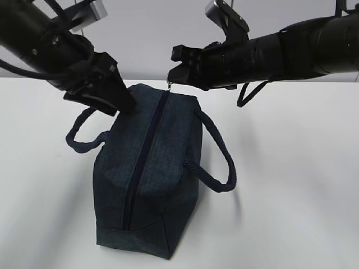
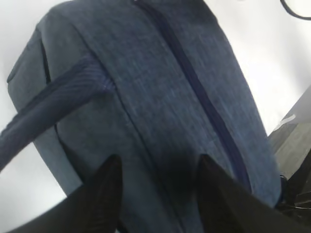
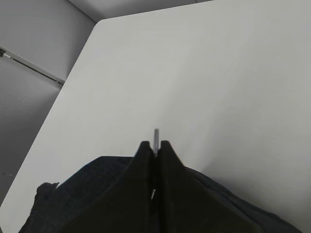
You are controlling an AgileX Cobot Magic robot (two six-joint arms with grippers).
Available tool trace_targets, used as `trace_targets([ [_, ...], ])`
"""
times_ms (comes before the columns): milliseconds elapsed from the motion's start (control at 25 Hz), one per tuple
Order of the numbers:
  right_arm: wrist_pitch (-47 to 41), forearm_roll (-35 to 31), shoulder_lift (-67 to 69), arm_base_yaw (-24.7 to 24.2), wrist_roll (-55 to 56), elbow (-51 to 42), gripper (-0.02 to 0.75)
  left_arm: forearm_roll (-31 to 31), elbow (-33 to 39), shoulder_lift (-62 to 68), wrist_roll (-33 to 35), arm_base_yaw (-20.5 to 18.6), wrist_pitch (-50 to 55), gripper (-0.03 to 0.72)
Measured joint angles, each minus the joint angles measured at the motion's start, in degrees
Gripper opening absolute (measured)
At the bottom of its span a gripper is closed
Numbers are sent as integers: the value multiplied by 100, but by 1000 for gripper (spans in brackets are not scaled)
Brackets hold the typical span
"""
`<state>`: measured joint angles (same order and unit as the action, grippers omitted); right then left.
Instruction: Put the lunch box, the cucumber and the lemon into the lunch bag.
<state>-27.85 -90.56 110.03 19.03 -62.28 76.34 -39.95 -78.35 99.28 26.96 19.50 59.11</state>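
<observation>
Lunch bag (image 1: 148, 179) stands upright near the middle of the white counter (image 1: 291, 168), a boxy dark navy fabric bag with its top zipper (image 1: 147, 151) running from the near end to the far end and closed along the whole length that shows. One loop handle (image 1: 216, 154) droops off its right side and the other handle (image 1: 84, 134) off its left side, both clear of the counter. The left tool (image 1: 124, 106) comes down from the upper left onto the bag's far left top corner; in the left wrist view its two dark fingers (image 2: 104, 194) stand apart, pressed against the fabric with a fold of the bag's top between them. The right tool (image 1: 175, 73) reaches in from the right to the bag's far end, its fingers together and clamped on the small metal zipper pull (image 1: 170, 85), whose thin tip pokes out between them in the right wrist view.
</observation>
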Motion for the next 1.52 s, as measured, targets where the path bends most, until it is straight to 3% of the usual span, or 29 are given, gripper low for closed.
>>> trace_targets([
  [200, -77, 0, 0, 0, 0, 0, 0, 0, -49, 253, -93, 0, -10, 339],
  [360, -104, 0, 0, 0, -11, 0, 0, 0, -58, 359, -195, 0, -10, 281],
  [600, -121, 0, 0, 0, -11, 0, 0, -22, -58, 364, -216, 0, 0, 43],
  [680, -130, 0, 0, 0, -11, 0, 0, -22, -58, 364, -180, 0, 38, 8],
  [1520, -204, 0, 8, -15, -194, 9, 0, 183, -58, -116, 83, 0, 697, -6],
])
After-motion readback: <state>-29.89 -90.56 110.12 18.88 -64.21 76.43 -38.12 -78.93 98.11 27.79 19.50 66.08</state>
